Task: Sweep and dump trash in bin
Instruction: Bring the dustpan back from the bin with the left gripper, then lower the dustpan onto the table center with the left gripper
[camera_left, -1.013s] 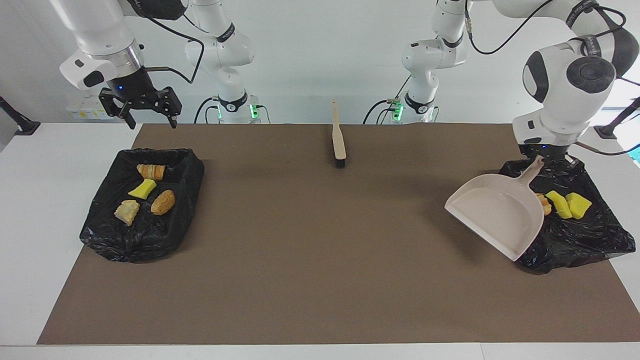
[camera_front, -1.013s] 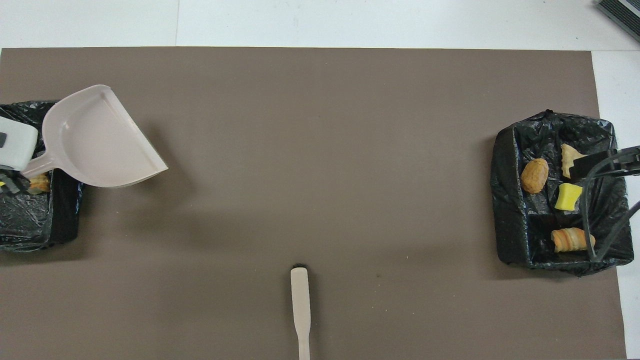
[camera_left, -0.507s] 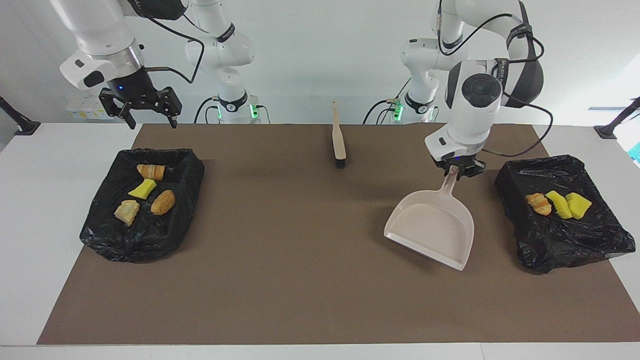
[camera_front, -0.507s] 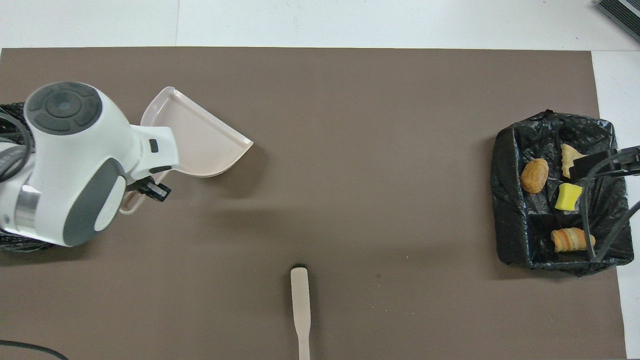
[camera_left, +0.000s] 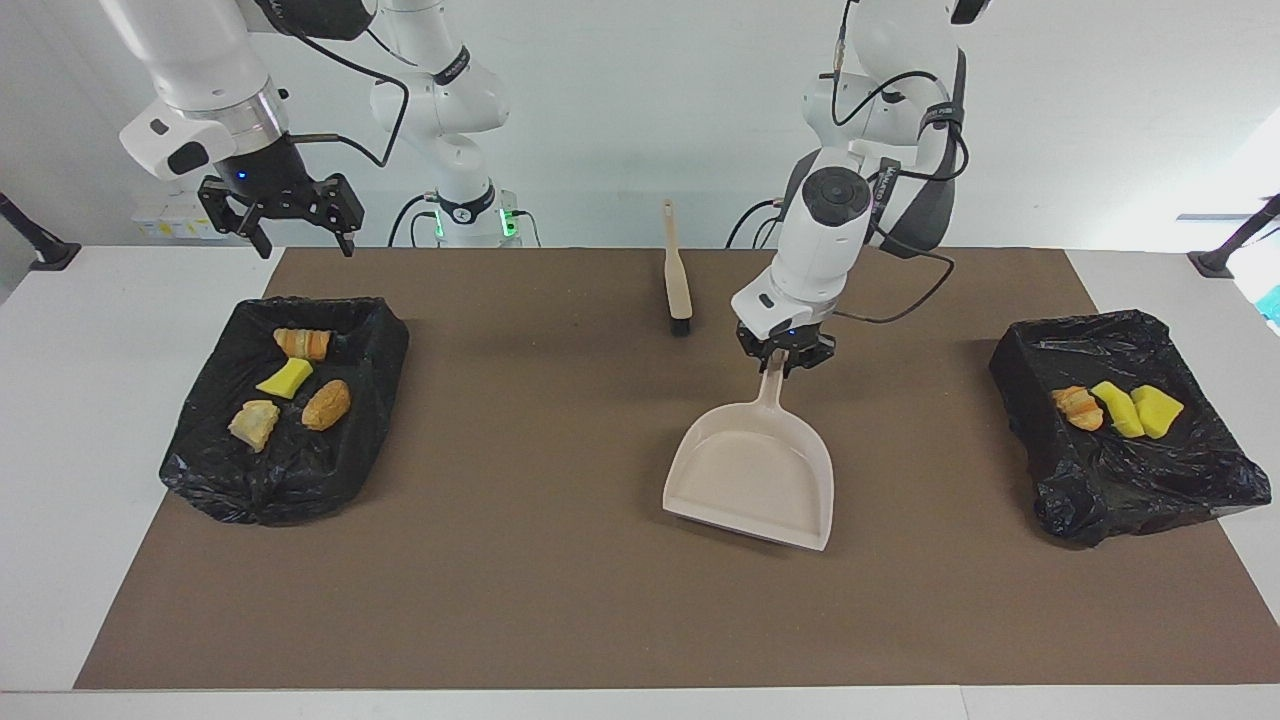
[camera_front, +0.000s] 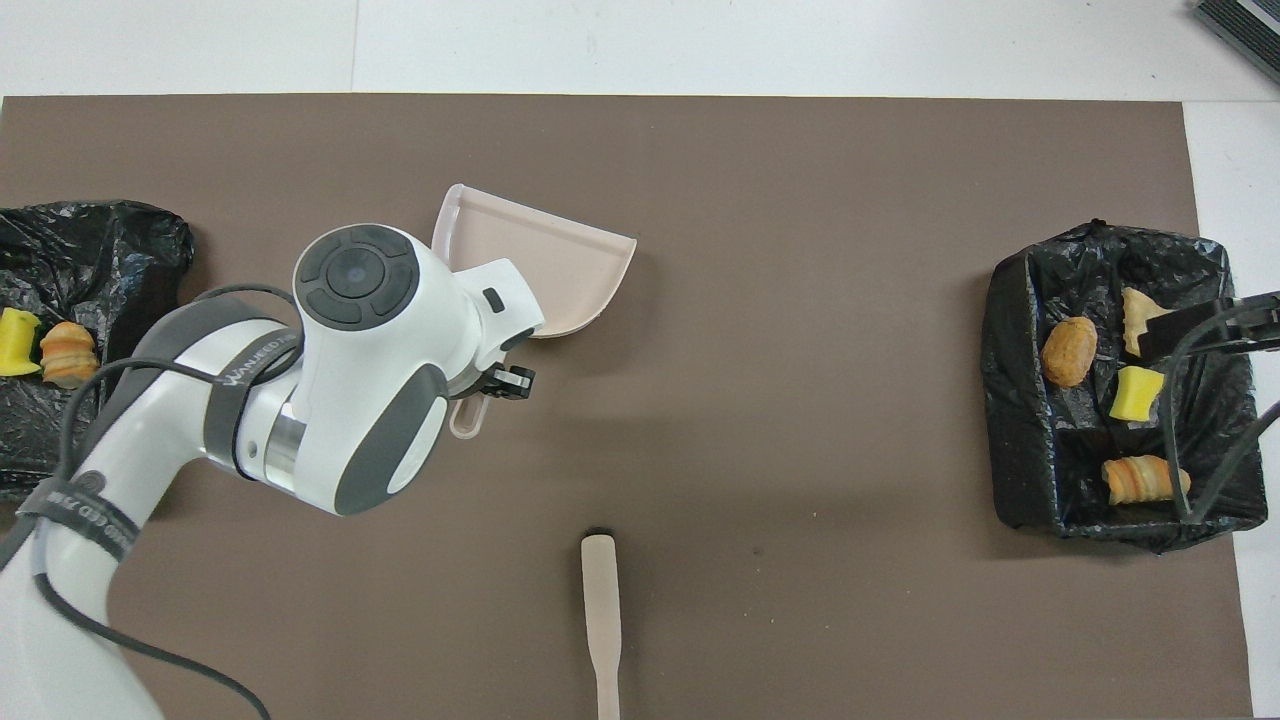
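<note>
My left gripper (camera_left: 785, 362) is shut on the handle of the empty beige dustpan (camera_left: 752, 478), held low over the middle of the brown mat; it also shows in the overhead view (camera_front: 545, 262). The trash lies in two black-lined bins. The bin (camera_left: 1195, 480) at the left arm's end holds an orange-brown lump (camera_left: 1077, 407) and two yellow sponge pieces (camera_left: 1135, 410). The bin (camera_left: 250, 490) at the right arm's end holds several scraps (camera_left: 300, 385). My right gripper (camera_left: 300, 235) waits open and empty, up above that bin.
The beige hand brush (camera_left: 678, 275) with black bristles lies on the mat near the robots, midway between the arms; it also shows in the overhead view (camera_front: 600, 600). White table (camera_left: 60, 420) surrounds the mat (camera_left: 550, 600).
My left arm has carried the empty dustpan from over the bin at its end of the table to the middle of the mat. The right arm has not moved.
</note>
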